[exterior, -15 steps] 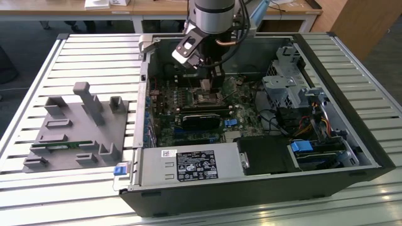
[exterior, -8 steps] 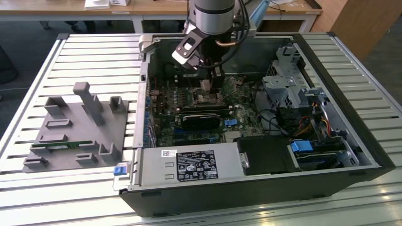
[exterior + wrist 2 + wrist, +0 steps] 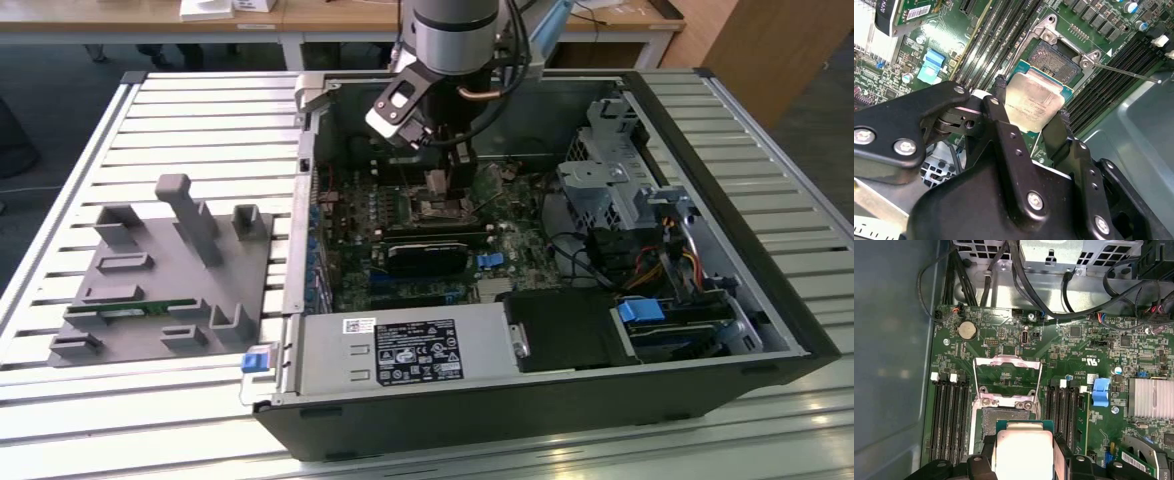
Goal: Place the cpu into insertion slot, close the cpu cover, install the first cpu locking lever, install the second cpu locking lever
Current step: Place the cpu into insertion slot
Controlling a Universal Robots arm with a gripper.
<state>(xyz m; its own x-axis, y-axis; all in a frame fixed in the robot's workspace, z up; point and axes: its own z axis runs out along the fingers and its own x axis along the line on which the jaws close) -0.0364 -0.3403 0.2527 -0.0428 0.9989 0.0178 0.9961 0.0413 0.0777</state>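
The gripper (image 3: pixel 1032 100) pinches the cpu (image 3: pixel 1036 107) by two opposite edges, just above the empty insertion slot (image 3: pixel 1056 57) in the far half of the computer case (image 3: pixel 534 410). The cpu cover (image 3: pixel 1006 360) stands swung open and a locking lever (image 3: pixel 1126 72) is unlatched, so by my reading the cpu is not locked in yet.

The slatted metal bench (image 3: pixel 200 110) carries an open black computer case (image 3: pixel 534 412), with a grey moulded fixture block (image 3: pixel 134 300) beside it on the exterior view's left.

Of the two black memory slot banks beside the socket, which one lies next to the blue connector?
The bank on the finned heatsink's side; the other bank borders the grey case wall.
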